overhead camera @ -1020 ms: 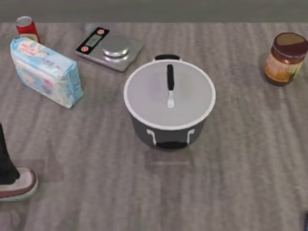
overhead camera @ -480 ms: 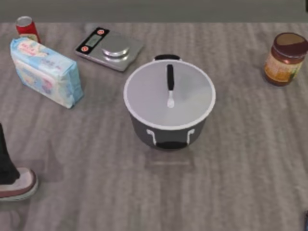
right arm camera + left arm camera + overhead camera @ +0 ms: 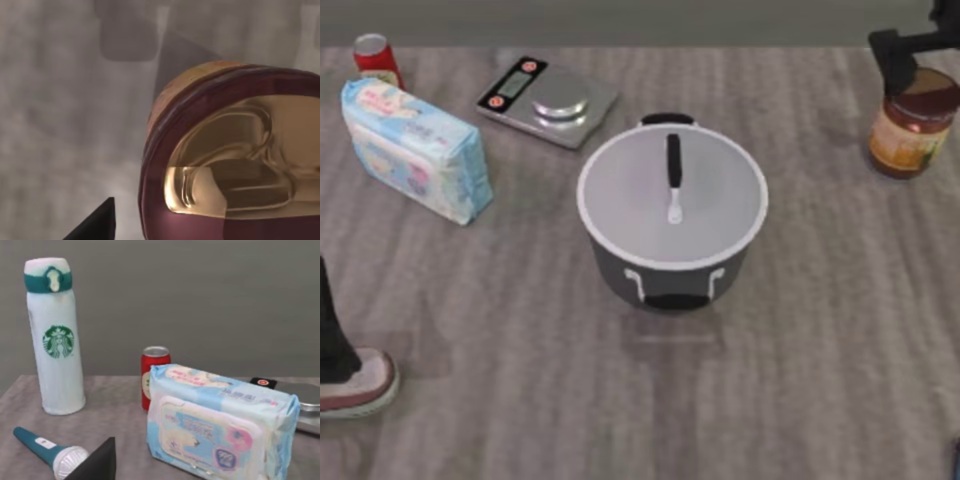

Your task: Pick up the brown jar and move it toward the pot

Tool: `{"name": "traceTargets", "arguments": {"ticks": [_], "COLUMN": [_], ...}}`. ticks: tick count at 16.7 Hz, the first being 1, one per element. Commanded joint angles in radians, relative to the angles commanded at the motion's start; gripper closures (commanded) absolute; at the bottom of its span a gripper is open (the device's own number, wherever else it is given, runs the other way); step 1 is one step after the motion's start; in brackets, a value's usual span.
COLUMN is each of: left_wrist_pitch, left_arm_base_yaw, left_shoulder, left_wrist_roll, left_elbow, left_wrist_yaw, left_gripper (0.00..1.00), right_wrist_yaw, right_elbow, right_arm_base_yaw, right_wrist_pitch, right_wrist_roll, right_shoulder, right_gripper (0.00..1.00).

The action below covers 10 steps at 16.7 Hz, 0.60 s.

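A grey counter carries the pot at centre. The right gripper hangs just over the jar, lined up to grasp it; I cannot tell how wide its jaws stand. The left arm is parked.

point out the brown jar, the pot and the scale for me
jar (image 3: 910,125), top view, on its label
pot (image 3: 670,195), top view, on its lid
scale (image 3: 558,98), top view, on its round platform
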Motion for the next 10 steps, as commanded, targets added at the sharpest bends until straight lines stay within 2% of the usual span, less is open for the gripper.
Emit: {"name": "traceTargets", "arguments": {"ticks": [10], "left_wrist_pitch": [0.000], "left_arm_base_yaw": [0.000], "left_shoulder": [0.000], "left_wrist_roll": [0.000], "left_elbow": [0.000], "left_wrist_yaw": [0.000], "left_gripper": [0.00], "right_wrist_yaw": [-0.002], "right_elbow": [-0.006], "right_arm_base_yaw": [0.001], "right_wrist_pitch": [0.023], "right_wrist_roll": [-0.005], "right_shoulder": [0.035], "right_gripper": [0.00]}}
